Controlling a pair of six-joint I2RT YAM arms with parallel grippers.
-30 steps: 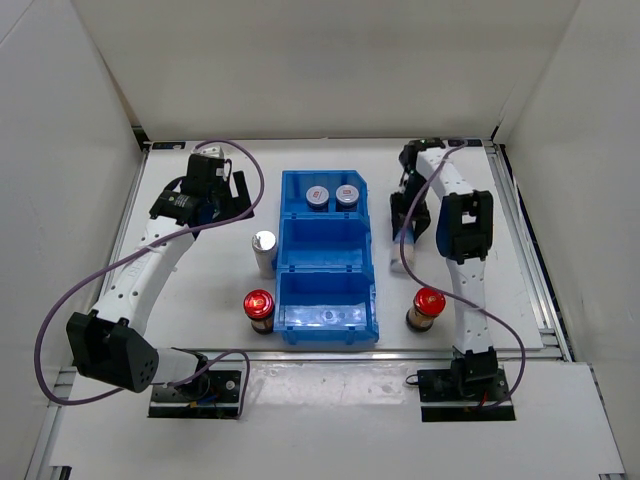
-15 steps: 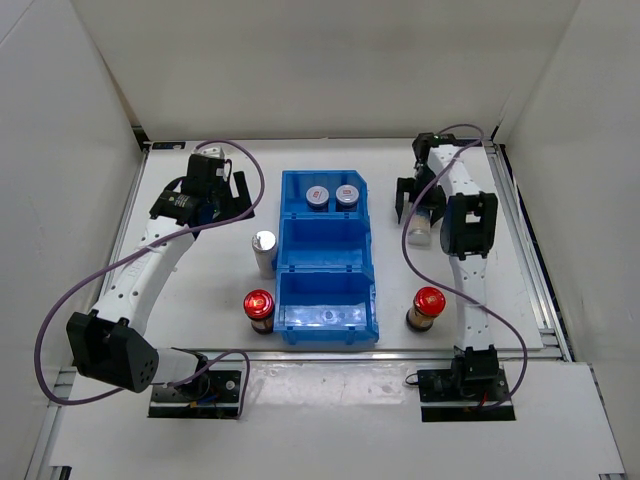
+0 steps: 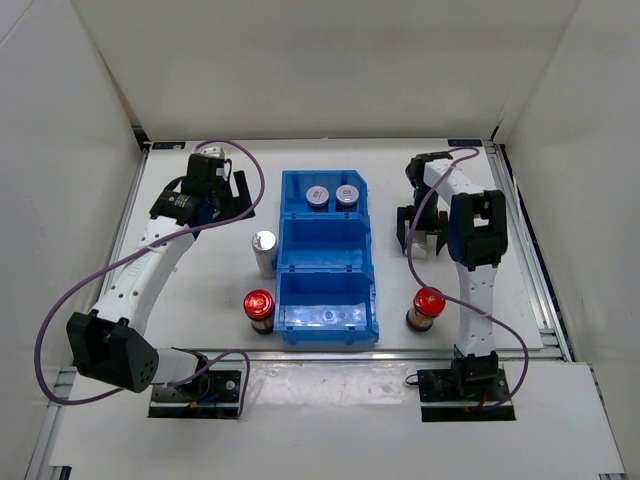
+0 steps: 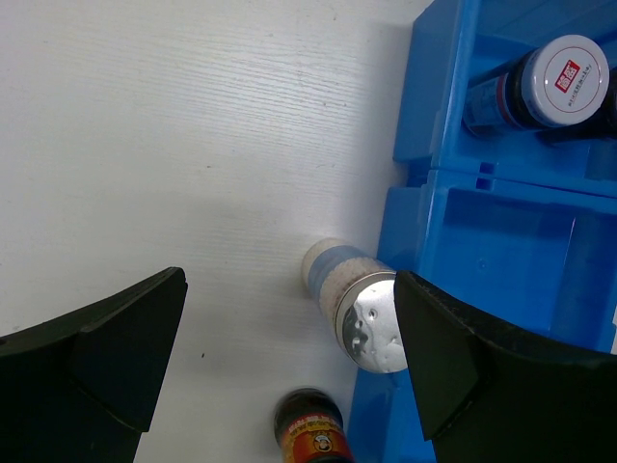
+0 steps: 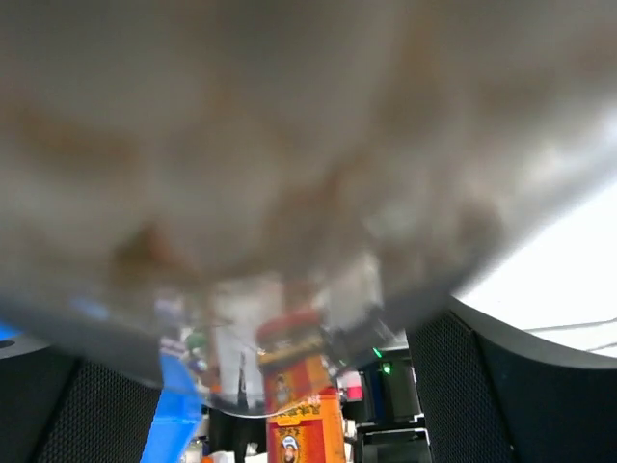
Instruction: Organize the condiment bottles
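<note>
The right gripper [image 3: 420,232] has its fingers closed on a pale bottle [image 3: 421,244], held just right of the blue bin [image 3: 284,262]. I'd guess it is bound for the middle compartment, since the two grey-lidded bottles [image 3: 318,196] already sit in the far one. The left gripper [image 4: 289,289] hangs wide open, gripping nothing, over the silver-capped bottle [image 4: 364,313] that stands against the bin's left wall. The grey lids carry red labels — the print is too small to read.
</note>
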